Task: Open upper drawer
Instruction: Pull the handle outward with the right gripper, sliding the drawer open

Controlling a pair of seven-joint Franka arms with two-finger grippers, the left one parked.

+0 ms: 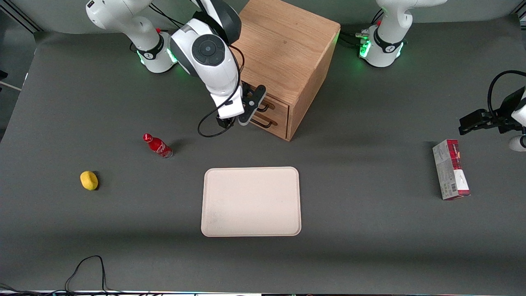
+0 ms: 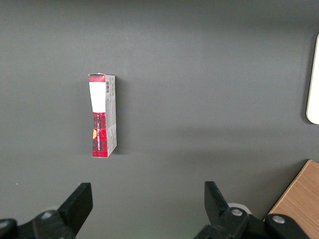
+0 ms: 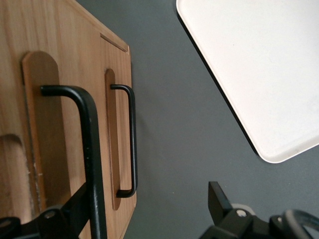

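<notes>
The oak cabinet (image 1: pixel 287 49) stands at the back middle of the table. Its upper drawer (image 1: pixel 278 107) looks shut, and its black bar handle (image 1: pixel 266 107) shows close up in the right wrist view (image 3: pixel 89 149). The bottom drawer's handle (image 3: pixel 130 139) lies past it. My right gripper (image 1: pixel 252 106) is open right in front of the upper drawer. In the wrist view the gripper (image 3: pixel 147 211) has the upper handle between its fingers, close against one finger (image 3: pixel 75 209), with the other finger (image 3: pixel 219 199) well apart over the grey table.
A cream tray (image 1: pixel 251 201) lies nearer the front camera than the cabinet. A red cola bottle (image 1: pixel 157 145) and a yellow lemon (image 1: pixel 89 180) lie toward the working arm's end. A red and white box (image 1: pixel 450 169) lies toward the parked arm's end.
</notes>
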